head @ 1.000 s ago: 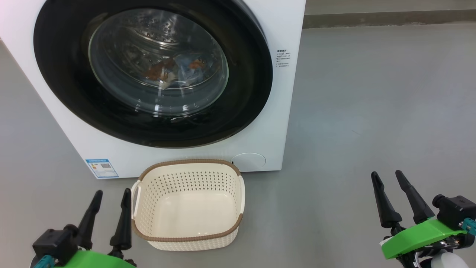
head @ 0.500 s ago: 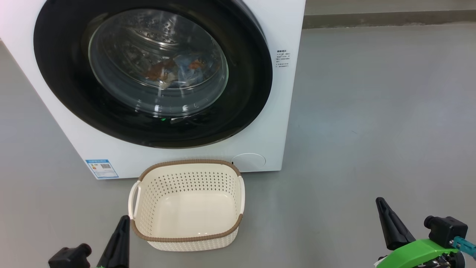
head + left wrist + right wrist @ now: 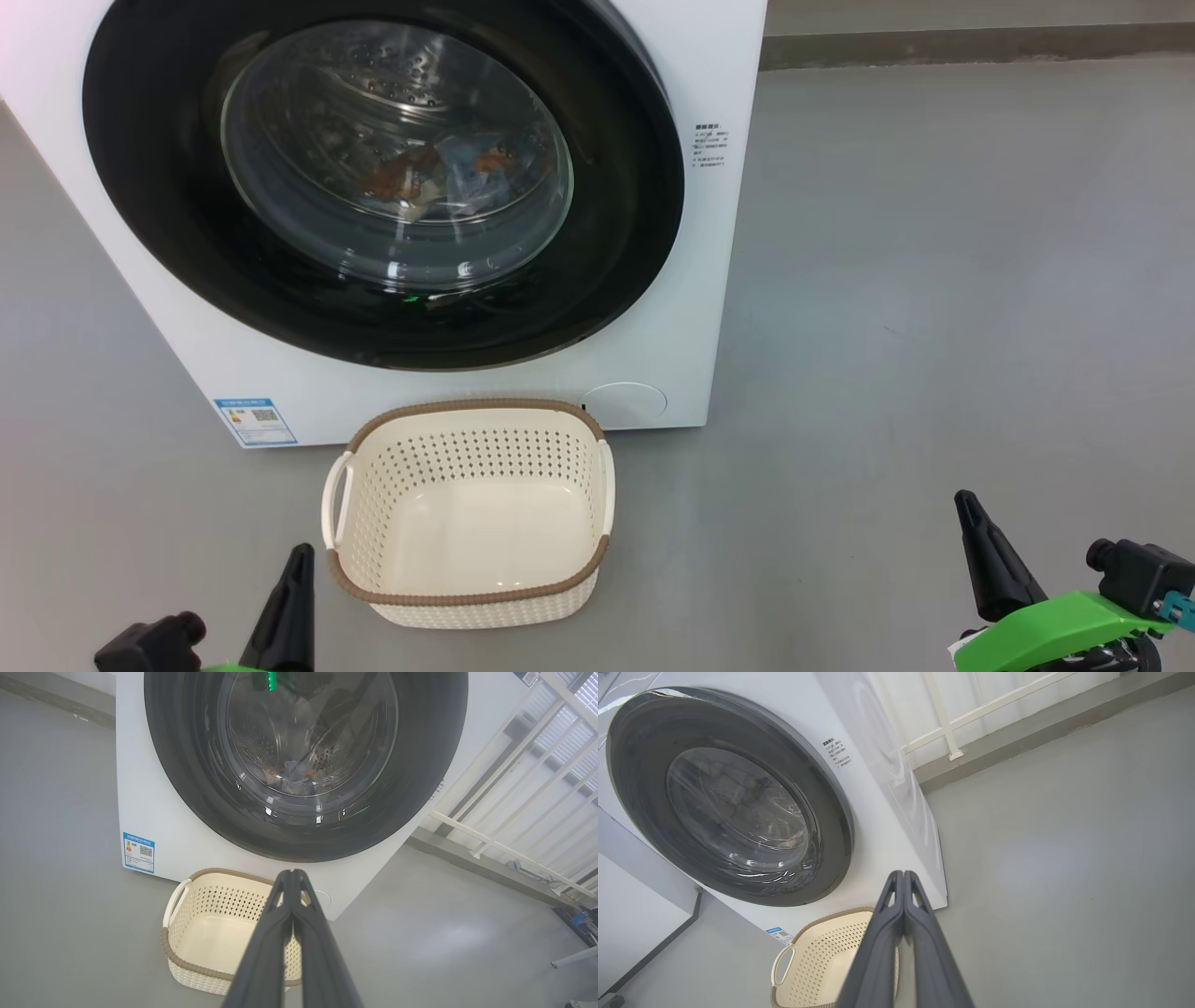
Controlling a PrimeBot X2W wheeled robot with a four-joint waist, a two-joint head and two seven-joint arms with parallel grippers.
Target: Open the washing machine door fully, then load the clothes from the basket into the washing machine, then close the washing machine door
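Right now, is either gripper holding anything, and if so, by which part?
Nothing is held: the left gripper and the right gripper are both shut and empty.

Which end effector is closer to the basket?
The left end effector, its tip right beside the basket; the right end effector is far off to the side over grey floor.

Your washing machine door (image 3: 616,233) glossy black around clear glass, washing machine (image 3: 728,56) smooth white, basket (image 3: 467,457) at lower centre matt cream plastic, floor (image 3: 934,280) smooth matt grey.
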